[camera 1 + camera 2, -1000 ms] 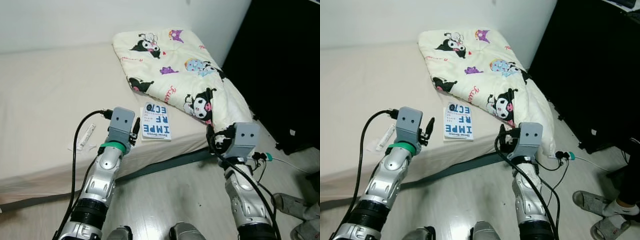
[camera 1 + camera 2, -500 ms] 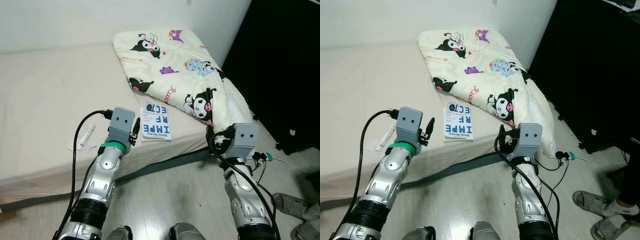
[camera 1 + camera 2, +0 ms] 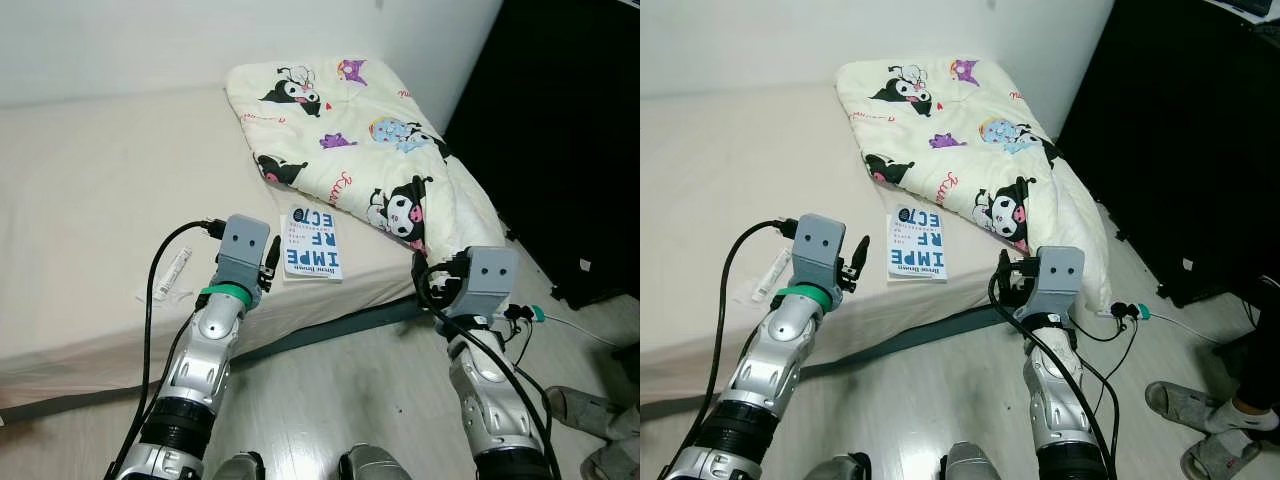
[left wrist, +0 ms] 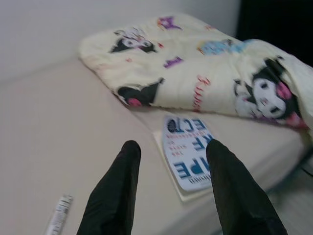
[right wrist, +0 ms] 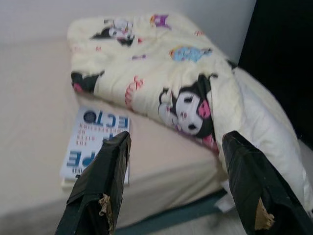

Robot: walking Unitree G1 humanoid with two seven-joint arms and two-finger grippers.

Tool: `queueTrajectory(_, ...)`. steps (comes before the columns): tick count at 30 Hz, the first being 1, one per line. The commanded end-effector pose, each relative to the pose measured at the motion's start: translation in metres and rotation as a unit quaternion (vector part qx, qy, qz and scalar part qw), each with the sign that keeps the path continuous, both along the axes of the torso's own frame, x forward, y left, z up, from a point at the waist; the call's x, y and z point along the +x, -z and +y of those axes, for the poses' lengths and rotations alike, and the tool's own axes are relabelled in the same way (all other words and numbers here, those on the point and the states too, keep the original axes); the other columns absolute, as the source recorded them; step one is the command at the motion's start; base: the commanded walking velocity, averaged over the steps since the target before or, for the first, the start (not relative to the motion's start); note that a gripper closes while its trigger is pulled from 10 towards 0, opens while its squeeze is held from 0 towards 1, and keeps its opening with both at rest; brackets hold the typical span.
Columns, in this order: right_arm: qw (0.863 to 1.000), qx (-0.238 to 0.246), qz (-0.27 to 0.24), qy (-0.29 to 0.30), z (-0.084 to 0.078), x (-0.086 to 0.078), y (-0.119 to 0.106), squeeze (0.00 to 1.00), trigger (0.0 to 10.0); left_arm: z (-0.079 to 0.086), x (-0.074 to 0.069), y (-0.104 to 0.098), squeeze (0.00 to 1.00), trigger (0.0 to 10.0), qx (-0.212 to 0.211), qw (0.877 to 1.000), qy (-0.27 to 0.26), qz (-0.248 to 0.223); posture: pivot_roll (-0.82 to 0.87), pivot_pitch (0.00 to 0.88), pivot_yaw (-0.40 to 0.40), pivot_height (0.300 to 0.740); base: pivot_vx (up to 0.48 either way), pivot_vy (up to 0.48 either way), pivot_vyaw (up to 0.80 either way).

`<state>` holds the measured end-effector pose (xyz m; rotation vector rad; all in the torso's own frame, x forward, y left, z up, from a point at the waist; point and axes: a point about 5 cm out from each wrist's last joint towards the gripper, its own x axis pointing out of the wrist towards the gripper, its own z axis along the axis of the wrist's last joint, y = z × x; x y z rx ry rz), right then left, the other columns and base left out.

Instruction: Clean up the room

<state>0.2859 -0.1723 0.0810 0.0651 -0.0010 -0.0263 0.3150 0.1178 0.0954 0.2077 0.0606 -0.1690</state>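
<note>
Here, the left gripper [image 4: 168,161] is hovering with fingers spread and empty over the bed's [image 3: 90,180] front edge, just beside one book [image 3: 312,243] lying flat there. The right gripper [image 5: 171,161] is also gaping, holding nothing, raised before the mattress corner where one cartoon-print blanket [image 3: 345,130] is draping over. One small white tube [image 3: 171,272] is lying on the sheet, left of the bent left arm.
</note>
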Motion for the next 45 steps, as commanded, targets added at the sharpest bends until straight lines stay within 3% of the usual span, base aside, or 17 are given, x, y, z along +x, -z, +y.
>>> queueTrajectory(1,0.999,-0.009,0.042,-0.005,-0.007,-0.007,0.021,0.0,10.0,-0.001,-0.01,0.027,0.0,10.0,0.023,0.998,0.024,0.047,-0.11,0.0,-0.008,0.74,0.0,0.0,0.0)
queueTrajectory(6,0.996,-0.018,0.081,-0.018,-0.015,-0.014,0.04,0.0,10.0,0.004,-0.017,0.046,0.0,10.0,0.046,0.995,0.027,0.078,-0.11,0.0,-0.007,0.74,0.0,0.0,0.0)
queueTrajectory(8,0.993,-0.022,0.117,-0.021,-0.016,-0.024,0.057,0.0,10.0,0.012,-0.024,0.061,0.0,10.0,0.045,0.992,0.011,0.113,-0.11,0.0,-0.008,0.74,0.0,0.0,0.0)
queueTrajectory(12,0.991,-0.021,0.131,-0.028,-0.014,-0.028,0.064,0.0,10.0,0.019,-0.03,0.072,0.0,10.0,0.046,0.989,-0.001,0.138,-0.12,0.0,-0.008,0.74,0.0,0.0,0.0)
queueTrajectory(19,0.992,-0.027,0.121,-0.033,-0.014,-0.025,0.061,0.0,10.0,0.02,-0.029,0.071,0.0,10.0,0.055,0.991,0.001,0.125,-0.11,0.0,-0.014,0.74,0.0,0.0,0.0)
queueTrajectory(32,0.996,-0.02,0.087,-0.01,-0.02,-0.021,0.052,0.0,10.0,0.018,-0.023,0.065,0.0,10.0,0.031,0.992,-0.003,0.119,-0.12,0.0,-0.003,0.74,0.0,0.0,0.0)
queueTrajectory(45,0.996,-0.007,0.087,-0.019,-0.021,-0.019,0.052,0.0,10.0,0.013,-0.017,0.055,0.0,10.0,0.033,0.996,-0.002,0.084,-0.12,0.0,-0.011,0.74,0.0,0.0,0.79)
